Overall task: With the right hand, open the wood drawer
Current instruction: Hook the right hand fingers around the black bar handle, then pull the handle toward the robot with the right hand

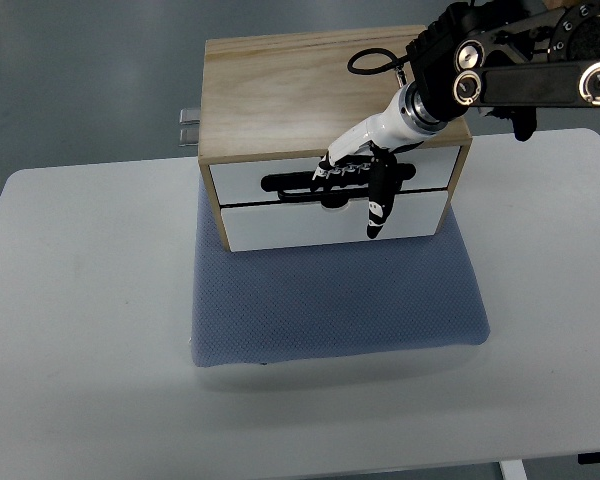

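Note:
A light wood drawer box (pixel 280 90) stands on a blue mat (pixel 330 300). It has two white drawer fronts, an upper one (pixel 242 180) and a lower one (pixel 280 228), both flush with the box. A black handle slot (pixel 285 184) runs along the seam between them. My right hand (pixel 352 172) reaches down from the upper right over the box's front edge. Its fingers (pixel 338 170) are curled into the slot on the upper drawer, and one black-tipped digit (pixel 377 212) points down across the lower front. The right part of the slot is hidden by the hand.
The mat lies on a white table (pixel 80 300) that extends on all sides of it. A small metal bracket (pixel 188 126) sticks out behind the box's left side. The black right forearm (pixel 530 75) hangs over the box's back right corner.

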Tool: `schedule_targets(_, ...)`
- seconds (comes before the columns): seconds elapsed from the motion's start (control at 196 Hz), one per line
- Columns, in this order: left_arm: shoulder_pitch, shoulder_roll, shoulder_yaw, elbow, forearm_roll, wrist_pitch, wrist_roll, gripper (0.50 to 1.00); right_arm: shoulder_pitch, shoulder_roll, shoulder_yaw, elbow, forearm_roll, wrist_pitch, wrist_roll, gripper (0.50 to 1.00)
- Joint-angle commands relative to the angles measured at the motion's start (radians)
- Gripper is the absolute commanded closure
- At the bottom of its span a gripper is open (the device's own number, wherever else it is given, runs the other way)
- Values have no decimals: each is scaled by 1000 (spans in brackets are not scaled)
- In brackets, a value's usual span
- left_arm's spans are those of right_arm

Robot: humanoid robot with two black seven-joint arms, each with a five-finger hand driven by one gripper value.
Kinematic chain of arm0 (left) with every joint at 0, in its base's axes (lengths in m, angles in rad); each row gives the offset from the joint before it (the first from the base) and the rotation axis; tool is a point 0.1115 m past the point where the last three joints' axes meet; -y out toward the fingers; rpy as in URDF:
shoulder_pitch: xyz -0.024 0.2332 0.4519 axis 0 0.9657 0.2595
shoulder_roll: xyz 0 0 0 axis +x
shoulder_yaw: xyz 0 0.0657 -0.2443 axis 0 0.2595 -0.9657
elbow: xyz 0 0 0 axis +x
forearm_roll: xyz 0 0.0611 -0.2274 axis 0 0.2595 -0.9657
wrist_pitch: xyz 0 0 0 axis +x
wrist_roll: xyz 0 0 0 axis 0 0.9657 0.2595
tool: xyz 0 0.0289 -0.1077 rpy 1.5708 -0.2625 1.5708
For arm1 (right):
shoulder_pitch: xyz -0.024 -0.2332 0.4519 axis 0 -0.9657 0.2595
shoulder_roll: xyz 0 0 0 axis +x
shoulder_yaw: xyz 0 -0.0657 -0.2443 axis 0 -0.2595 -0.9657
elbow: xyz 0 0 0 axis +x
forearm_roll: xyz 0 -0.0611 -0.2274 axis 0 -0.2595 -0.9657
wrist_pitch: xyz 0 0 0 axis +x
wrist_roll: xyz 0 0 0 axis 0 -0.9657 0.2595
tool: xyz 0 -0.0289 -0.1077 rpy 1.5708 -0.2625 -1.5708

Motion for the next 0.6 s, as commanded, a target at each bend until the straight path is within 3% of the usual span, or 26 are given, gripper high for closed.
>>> schedule_targets(0.0, 0, 0, -1, 0, 0, 0, 0, 500, -8, 0, 0, -2, 0, -8, 0, 560)
schedule_targets(0.597, 0, 0, 0, 0, 0, 0, 0, 500, -16, 0, 3, 3, 0, 7, 2, 560)
